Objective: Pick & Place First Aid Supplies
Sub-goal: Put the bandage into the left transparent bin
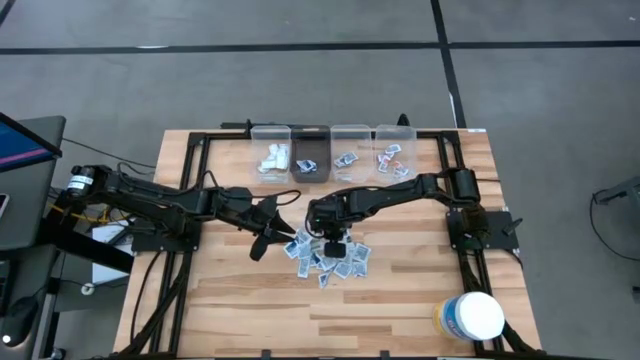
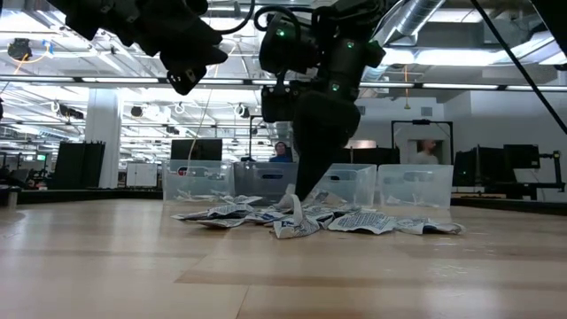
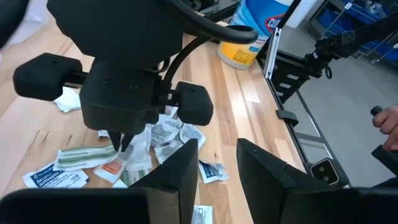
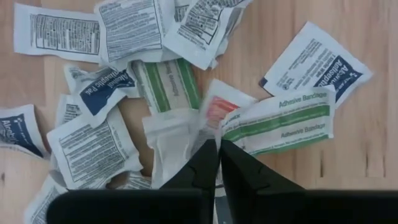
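Right gripper (image 4: 217, 144) down in packet pile (image 1: 327, 255) at bench centre, fingers nearly together, at edge of green-striped bandage packet (image 4: 171, 140). Left gripper (image 1: 278, 236) hovers beside pile, fingers apart, empty.

Even overhead lighting, soft shadows, bright ceiling strips in low view, wrist foregrounds blurred

Four views, one table (image 1: 400, 300).
High view looks straight down on the whole table and both arms. Low view sits at table-top height, level, facing the bins (image 2: 350, 184) and the room behind. Left wrist view looks across the table from near, past its own fingers (image 3: 186, 165) at the right arm. Right wrist view looks down, very close. All four share the packets (image 4: 93, 149) mid-table.
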